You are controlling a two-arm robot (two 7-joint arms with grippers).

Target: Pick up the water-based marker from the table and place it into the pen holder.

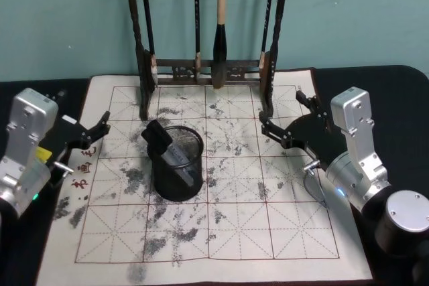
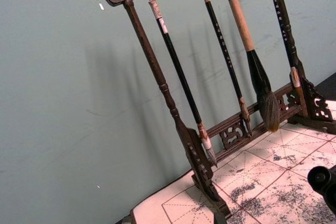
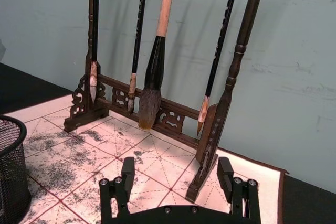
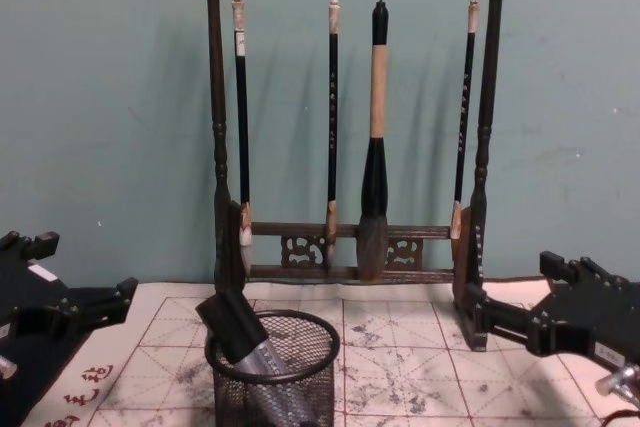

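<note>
The water-based marker (image 1: 167, 147), grey-bodied with a black cap, leans inside the pen holder (image 1: 175, 191), a round black wire-mesh cup on the gridded mat; its cap sticks out over the rim at the cup's left. From the chest, the marker (image 4: 238, 331) slants up out of the pen holder (image 4: 290, 397). My left gripper (image 1: 90, 142) hangs open and empty at the mat's left edge, a hand's width from the cup. Over the mat's right side, my right gripper (image 1: 281, 110) is open and empty too, its fingers (image 3: 127, 167) spread wide, with the pen holder (image 3: 10, 171) at that view's edge.
A tall dark wooden brush rack (image 1: 208, 72) with several hanging calligraphy brushes stands at the mat's far edge, against the teal wall. The white, ink-stained mat (image 1: 221, 232) with red grid lines covers the black table. Red characters mark its left margin.
</note>
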